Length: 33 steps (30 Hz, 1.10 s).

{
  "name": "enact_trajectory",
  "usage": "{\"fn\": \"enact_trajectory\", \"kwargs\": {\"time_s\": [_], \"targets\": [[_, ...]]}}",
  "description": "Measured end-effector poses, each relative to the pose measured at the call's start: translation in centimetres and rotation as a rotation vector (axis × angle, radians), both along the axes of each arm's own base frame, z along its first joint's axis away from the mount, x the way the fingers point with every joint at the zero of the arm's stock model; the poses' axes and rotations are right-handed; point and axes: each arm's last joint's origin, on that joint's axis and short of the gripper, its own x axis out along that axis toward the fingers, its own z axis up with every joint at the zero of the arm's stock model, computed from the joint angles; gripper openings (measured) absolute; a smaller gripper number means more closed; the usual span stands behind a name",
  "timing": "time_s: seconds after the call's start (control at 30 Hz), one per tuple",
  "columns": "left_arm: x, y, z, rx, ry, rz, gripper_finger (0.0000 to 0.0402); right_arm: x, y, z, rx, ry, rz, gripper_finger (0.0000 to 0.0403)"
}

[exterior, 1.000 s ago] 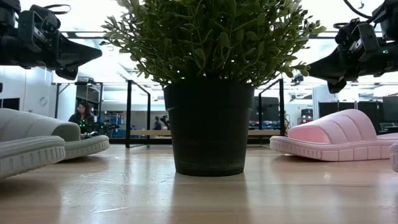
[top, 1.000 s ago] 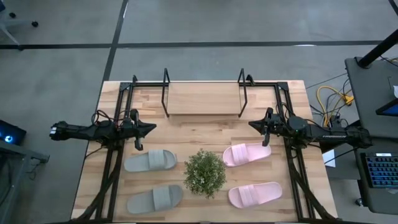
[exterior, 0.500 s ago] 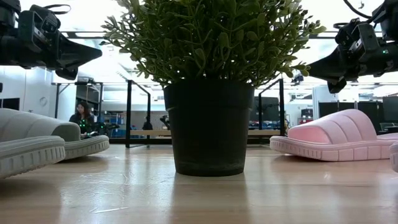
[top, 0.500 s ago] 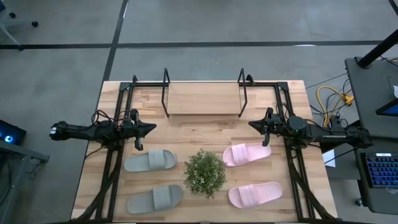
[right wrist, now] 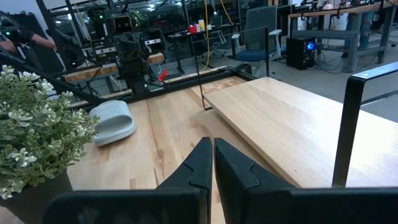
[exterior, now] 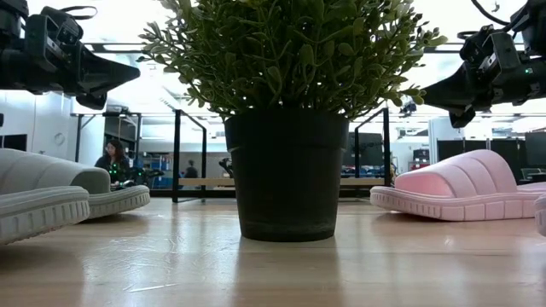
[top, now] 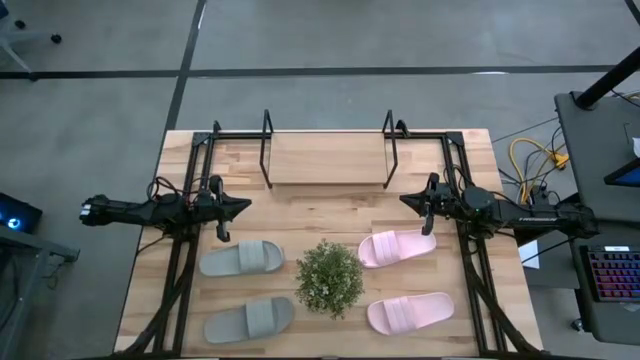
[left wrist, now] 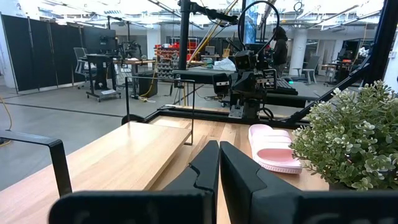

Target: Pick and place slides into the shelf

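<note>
Left gripper (top: 244, 206) hovering clenched, grasping nothing, above table (top: 330, 205) left of shelf (top: 327, 159). Grey slides (top: 241, 257) (top: 249, 320) lying left of plant (top: 329, 279), pink slides (top: 397, 247) (top: 410, 312) lying right of it, outermost being cut off in low view. Right gripper (top: 406, 201) hovering clenched, empty, beside shelf. No legible writing showing.

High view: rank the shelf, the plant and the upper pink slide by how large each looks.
1. The shelf, clearly the largest.
2. The upper pink slide and the plant look close in area: the slide is longer, the plant rounder, so no firm order.
</note>
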Motion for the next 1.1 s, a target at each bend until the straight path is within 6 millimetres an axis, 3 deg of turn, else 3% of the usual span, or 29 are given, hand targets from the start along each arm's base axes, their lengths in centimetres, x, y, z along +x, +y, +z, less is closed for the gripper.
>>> {"fn": "enact_trajectory", "kwargs": {"time_s": [0.3,0.43,0.67,0.87,1.1], "targets": [[0.0,0.0,0.0,-0.006,-0.001,0.000,0.0000,0.0,0.0,0.0,0.006,-0.002,0.000,0.0009],[0.0,0.0,0.3,-0.014,-0.029,-0.002,0.0000,0.0,0.0,0.0,0.153,-0.039,-0.009,0.0009],[-0.1,0.0,1.4,-0.264,-0.201,-0.028,0.0000,0.0,0.0,0.1,0.375,-0.111,-0.021,0.0009],[-0.2,0.0,1.7,-0.326,-0.246,-0.038,0.0000,0.0,0.0,0.3,0.679,-0.198,-0.035,0.0009],[-0.3,0.1,2.2,-0.724,-0.392,-0.103,0.0000,0.0,0.0,0.3,0.844,-0.242,-0.043,0.0009]]}}
